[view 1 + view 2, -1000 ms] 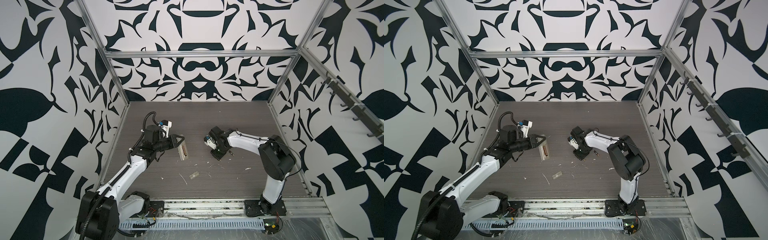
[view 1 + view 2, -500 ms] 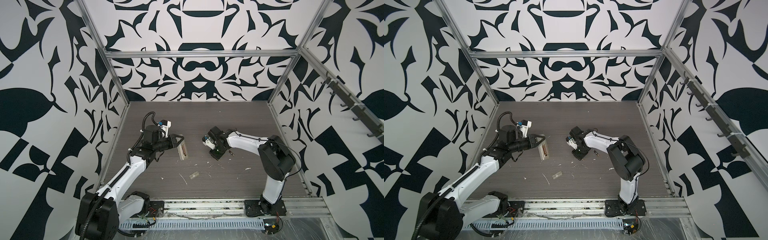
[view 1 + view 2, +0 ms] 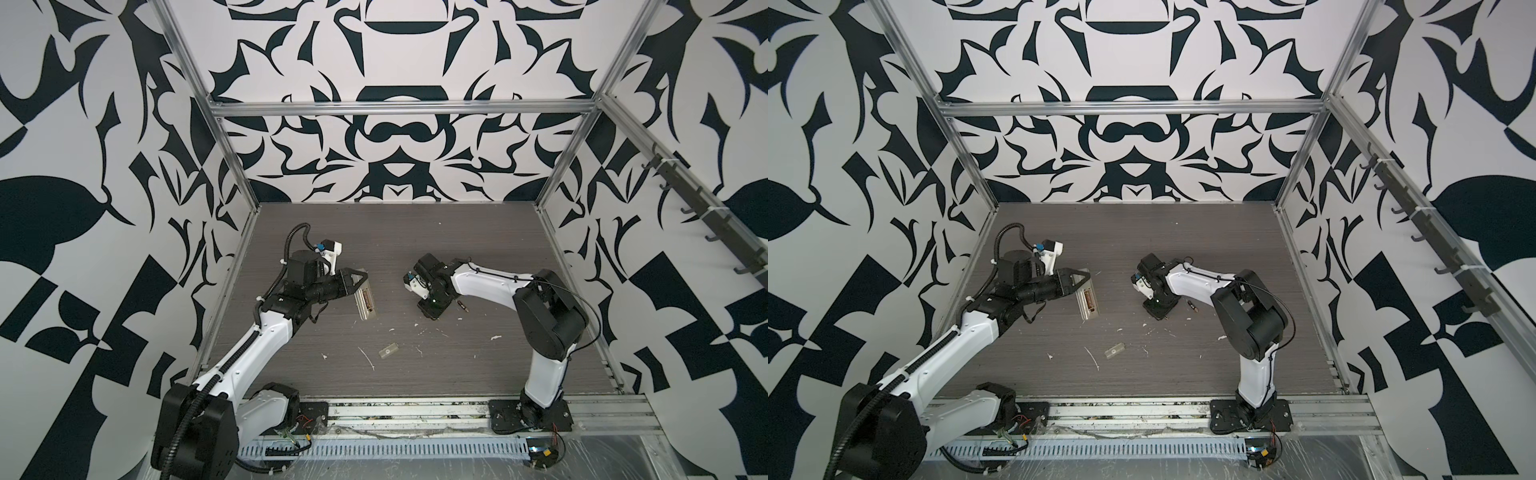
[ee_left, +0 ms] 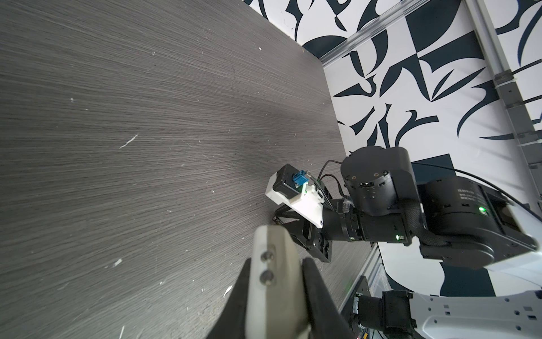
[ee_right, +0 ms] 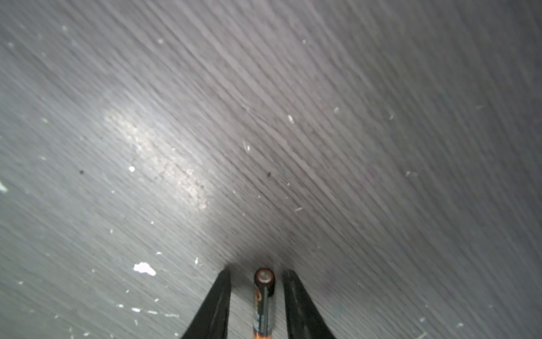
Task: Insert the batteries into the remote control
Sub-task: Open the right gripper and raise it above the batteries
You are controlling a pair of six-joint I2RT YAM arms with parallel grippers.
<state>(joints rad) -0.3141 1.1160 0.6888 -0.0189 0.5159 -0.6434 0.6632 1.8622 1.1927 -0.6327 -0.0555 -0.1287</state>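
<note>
Left fingers (image 4: 238, 296) are clamping one end of the remote control (image 4: 272, 281), both black tips bearing on its sides with no gap showing. Right fingers (image 5: 217, 302) are standing spread, tips down at the bench (image 3: 415, 249). They are straddling a battery (image 5: 264, 296) without touching it, and bare bench is showing on either side of it.

Bench: its grey wood-grain top is forming the floor of the patterned enclosure.

Remote control: in both top views it is hanging slantwise from the left fingers, left of centre, with its free end pointing toward the front of the bench. Whether that end is touching the surface cannot be told. A brownish patch is showing on the face turned upward.

Cover piece (image 3: 387, 351): small and translucent, it is lying flat toward the front of the bench, between the two arms and well apart from both sets of fingers.

Battery: dark with an orange band, it is sitting between the right fingers, its round metal end showing near their tips. It is showing in the right wrist view only.

Second battery (image 3: 461, 306): it is lying on the bench just beside the right fingers, apart from them, on the side toward that arm's base.

White scraps (image 3: 368, 358): these are lying scattered over the middle and front of the bench.
</note>
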